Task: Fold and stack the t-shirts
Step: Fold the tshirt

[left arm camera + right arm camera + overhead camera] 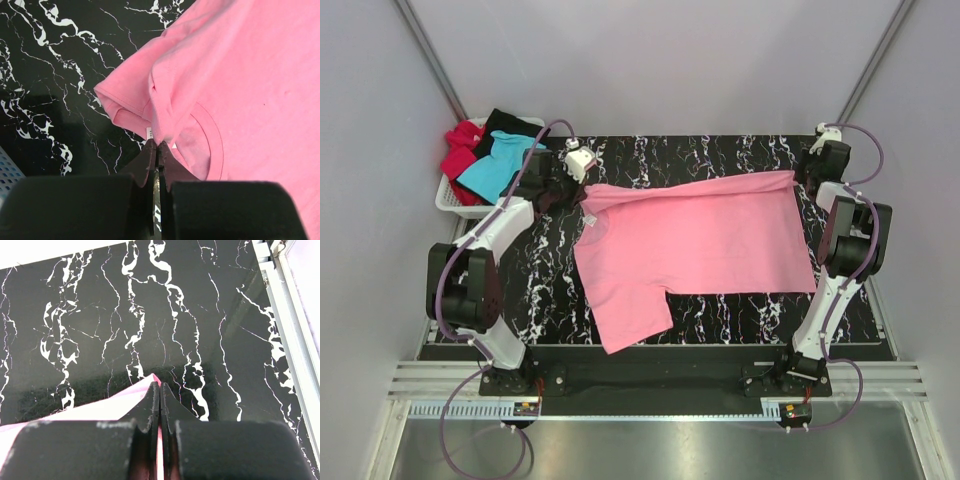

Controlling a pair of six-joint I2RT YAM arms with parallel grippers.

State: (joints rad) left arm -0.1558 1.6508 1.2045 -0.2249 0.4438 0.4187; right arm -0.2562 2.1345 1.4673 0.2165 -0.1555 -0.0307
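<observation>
Since the left end effector [157, 145] and right end effector [160, 386] each pinch the far edge of the pink t-shirt [710, 240], I'd move both evenly, keeping it taut.

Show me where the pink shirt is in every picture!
Top view: pink shirt spread mid-table.
Left wrist: shirt fills the right side, left claw pinching it.
Right wrist: just a shirt corner, bottom left, in the right claw.
Shared landmark: black marble table.

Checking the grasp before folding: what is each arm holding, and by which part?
Both hold the pink t-shirt: left gripper, jaws shut near the collar by the label; right gripper, on a hem corner.
</observation>
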